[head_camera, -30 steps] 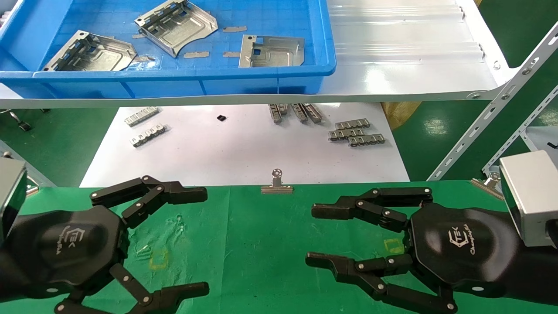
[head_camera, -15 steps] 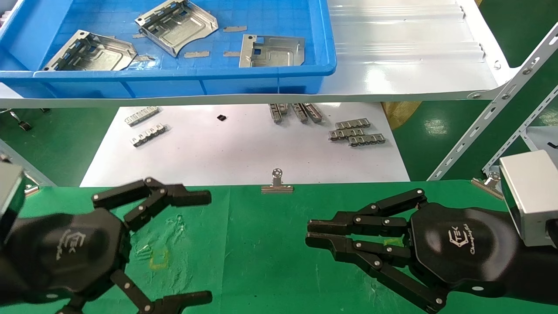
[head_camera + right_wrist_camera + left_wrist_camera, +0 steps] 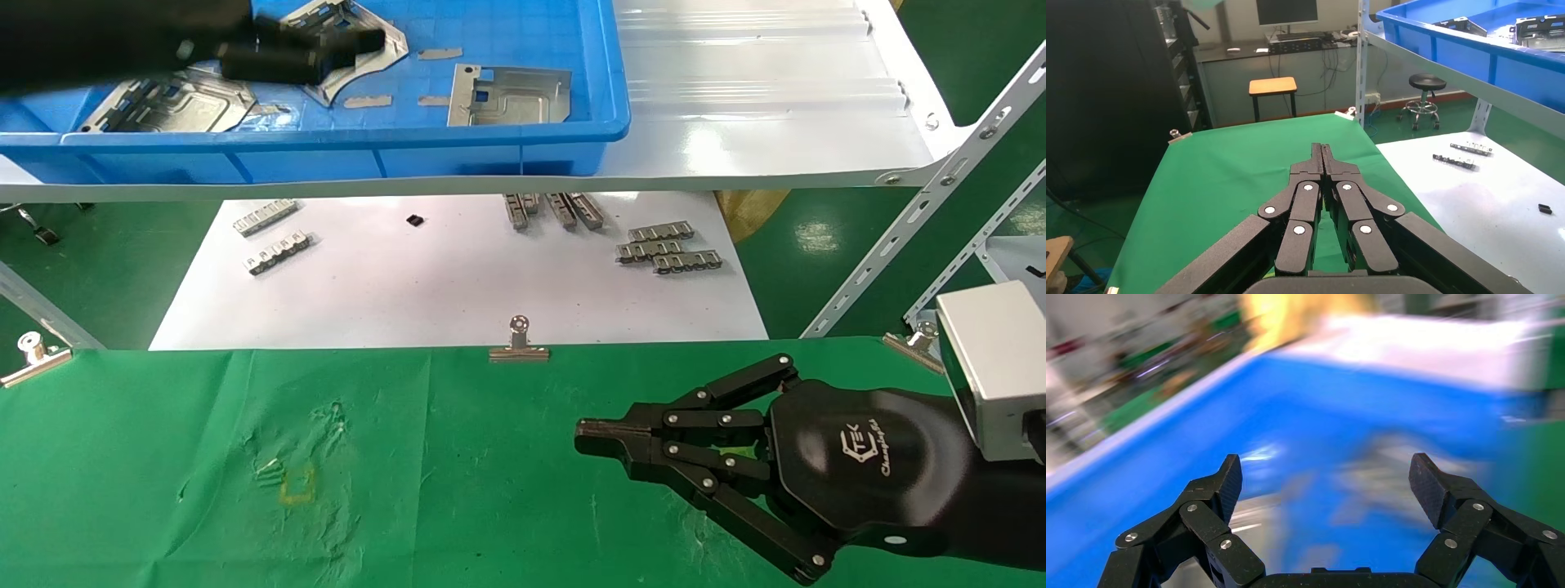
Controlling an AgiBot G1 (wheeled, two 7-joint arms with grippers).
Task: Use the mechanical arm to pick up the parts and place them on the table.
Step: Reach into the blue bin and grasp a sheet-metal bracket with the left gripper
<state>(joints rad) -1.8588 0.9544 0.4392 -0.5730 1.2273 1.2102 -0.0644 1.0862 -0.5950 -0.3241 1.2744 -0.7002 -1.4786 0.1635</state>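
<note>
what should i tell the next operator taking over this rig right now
Left gripper: open, holding nothing, up over the blue bin above the parts.
Right gripper: shut, holding nothing, parked well above the green table.
Parts: three plates in the bin, the left one, the middle one partly hidden by the left arm, the right one.
Done: nothing placed; no plate shows on the table.
Left: grasp each plate in turn and set it on the green cloth.

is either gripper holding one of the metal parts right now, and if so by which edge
Nothing is held. The left gripper is open above the blue bin; the right gripper is shut on nothing over the table.
</note>
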